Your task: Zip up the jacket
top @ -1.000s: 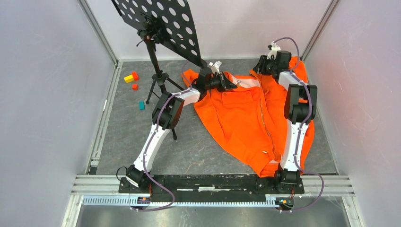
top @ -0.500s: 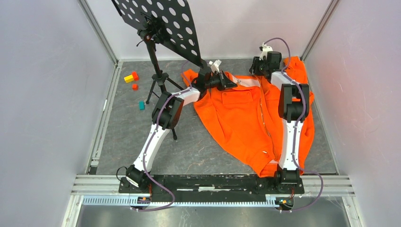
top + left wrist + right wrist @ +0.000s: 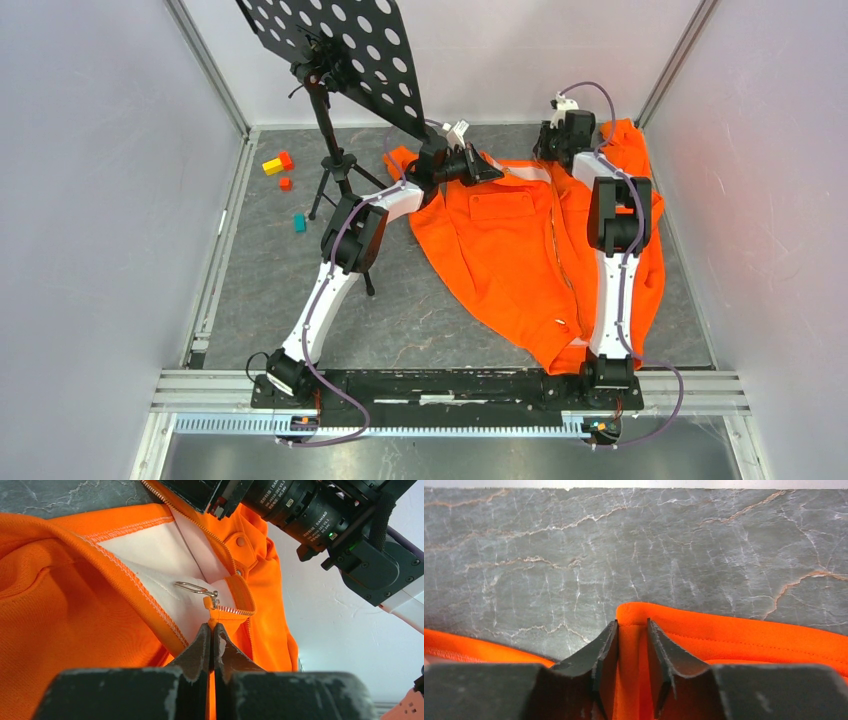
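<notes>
The orange jacket (image 3: pixel 510 250) lies spread on the grey table, collar at the far side, its light zipper (image 3: pixel 563 255) running down the front. My left gripper (image 3: pixel 484 165) is at the collar; in the left wrist view it (image 3: pixel 213 626) is shut on a thin edge of jacket fabric just below the zipper slider (image 3: pixel 212 600), whose metal pull ring (image 3: pixel 191 586) lies flat on the white lining. My right gripper (image 3: pixel 553 143) is at the far top of the jacket; in the right wrist view it (image 3: pixel 631 625) is closing on a fold of orange fabric (image 3: pixel 724 630).
A black perforated music stand (image 3: pixel 345 40) on a tripod (image 3: pixel 335 175) stands right beside the left arm. Small yellow, orange and teal blocks (image 3: pixel 278 163) lie left of it. Walls close in the table on three sides. The right arm's camera (image 3: pixel 300 510) hangs close above the collar.
My right gripper has moved down and is closing on a fold of jacket. My left gripper has shifted slightly toward the far side at the collar.
</notes>
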Controlling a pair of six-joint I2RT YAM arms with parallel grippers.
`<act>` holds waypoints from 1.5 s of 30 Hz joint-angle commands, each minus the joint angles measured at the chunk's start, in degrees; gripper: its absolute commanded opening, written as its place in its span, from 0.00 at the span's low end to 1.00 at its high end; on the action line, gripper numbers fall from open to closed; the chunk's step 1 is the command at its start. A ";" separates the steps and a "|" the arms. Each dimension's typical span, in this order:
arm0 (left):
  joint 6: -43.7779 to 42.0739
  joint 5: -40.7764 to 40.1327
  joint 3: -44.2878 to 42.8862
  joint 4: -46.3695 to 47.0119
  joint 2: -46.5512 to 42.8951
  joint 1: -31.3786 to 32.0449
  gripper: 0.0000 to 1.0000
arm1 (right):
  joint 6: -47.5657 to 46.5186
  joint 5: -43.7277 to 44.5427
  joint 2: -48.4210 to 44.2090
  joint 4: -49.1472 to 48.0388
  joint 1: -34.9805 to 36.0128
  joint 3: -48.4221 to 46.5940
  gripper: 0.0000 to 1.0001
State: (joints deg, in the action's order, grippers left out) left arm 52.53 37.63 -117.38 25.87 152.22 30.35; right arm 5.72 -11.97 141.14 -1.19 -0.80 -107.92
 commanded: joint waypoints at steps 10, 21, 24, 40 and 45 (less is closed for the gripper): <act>-7.50 3.57 -2.69 1.37 -1.16 0.54 0.02 | -0.26 -8.91 -5.73 -1.60 -0.43 -1.48 0.10; -19.37 6.83 -1.27 -0.84 -4.57 0.86 0.02 | -0.11 -31.33 -19.99 -8.30 -5.05 16.50 0.15; -18.71 7.66 -1.35 0.15 -4.73 0.94 0.02 | 3.39 -36.07 -18.63 -9.48 -6.51 16.93 0.15; -15.27 14.23 -0.31 7.67 -5.30 1.56 0.02 | 29.62 -52.69 -18.55 -44.52 -7.46 33.12 0.00; -15.31 18.27 1.75 15.86 -4.92 1.69 0.02 | 49.23 -59.90 -17.66 -71.24 -7.61 38.60 0.00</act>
State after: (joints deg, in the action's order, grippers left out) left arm 37.06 50.59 -117.16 32.16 150.65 31.64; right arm 37.23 -62.92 124.79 -45.04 -8.62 -71.61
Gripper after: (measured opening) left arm 0.044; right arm 0.020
